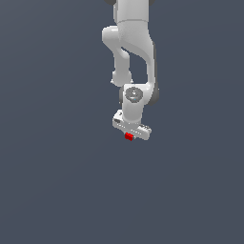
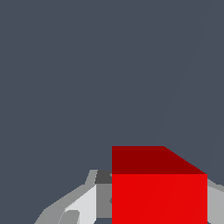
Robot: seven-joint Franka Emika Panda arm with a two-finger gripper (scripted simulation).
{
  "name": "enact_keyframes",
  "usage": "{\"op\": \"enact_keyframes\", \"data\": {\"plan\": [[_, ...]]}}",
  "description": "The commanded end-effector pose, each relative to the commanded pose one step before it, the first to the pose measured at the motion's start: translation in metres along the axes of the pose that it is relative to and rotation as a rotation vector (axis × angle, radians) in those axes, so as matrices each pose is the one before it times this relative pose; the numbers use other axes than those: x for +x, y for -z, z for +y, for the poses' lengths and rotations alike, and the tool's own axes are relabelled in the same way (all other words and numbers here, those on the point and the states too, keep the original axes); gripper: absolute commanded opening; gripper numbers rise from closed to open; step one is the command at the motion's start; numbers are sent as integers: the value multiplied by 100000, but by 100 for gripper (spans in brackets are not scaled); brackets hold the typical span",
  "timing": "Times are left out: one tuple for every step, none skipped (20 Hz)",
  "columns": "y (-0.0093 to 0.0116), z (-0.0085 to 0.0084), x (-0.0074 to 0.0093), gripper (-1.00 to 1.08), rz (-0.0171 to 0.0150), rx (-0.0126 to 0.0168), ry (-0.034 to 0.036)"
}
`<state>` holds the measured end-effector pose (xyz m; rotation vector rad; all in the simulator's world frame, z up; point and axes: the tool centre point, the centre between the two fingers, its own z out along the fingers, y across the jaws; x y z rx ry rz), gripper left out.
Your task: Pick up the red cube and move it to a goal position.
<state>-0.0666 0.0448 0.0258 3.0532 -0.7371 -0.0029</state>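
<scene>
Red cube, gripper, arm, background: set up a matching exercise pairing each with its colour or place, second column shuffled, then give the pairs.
Column one:
1. red cube
2. gripper
3. arm
4. background

Column two:
A. plain dark blue-grey
B. white, reaching down from the top of the exterior view
C. bright red, between the fingers
D. white, closed around the small block

Pairs: 1-C, 2-D, 3-B, 4-A

Open grey floor (image 1: 57,190) apparently rings the pincer (image 1: 129,135) unobstructed.
</scene>
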Motion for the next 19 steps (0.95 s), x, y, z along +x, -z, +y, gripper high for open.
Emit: {"op": "enact_keyframes", "data": {"plan": [[796,-167,244,-100,128,84,4],[416,-80,119,-100,0,0,0],[469,-91,136,-100,0,0,0],[521,-102,153,-100,0,0,0],[573,-113,170,-100,0,0,0],[624,-124,186,-100,0,0,0],[668,-112,208,-100,27,-9,-39],[611,-122,185,-100,0,0,0],[554,-111,170,-100,0,0,0],[497,-101,155,-100,0,0,0],[440,-92,141,-100,0,0,0],[383,-83,127,-100,0,0,0],[326,-74,114,-100,0,0,0],[269,-65,100,-100,0,0,0],[214,-56,87,-100,0,0,0],[159,-47,72,-100,0,0,0],[108,-36,55,-100,0,0,0],[61,-23,35,-100,0,0,0],[19,-8,12,-100,0,0,0]]}}
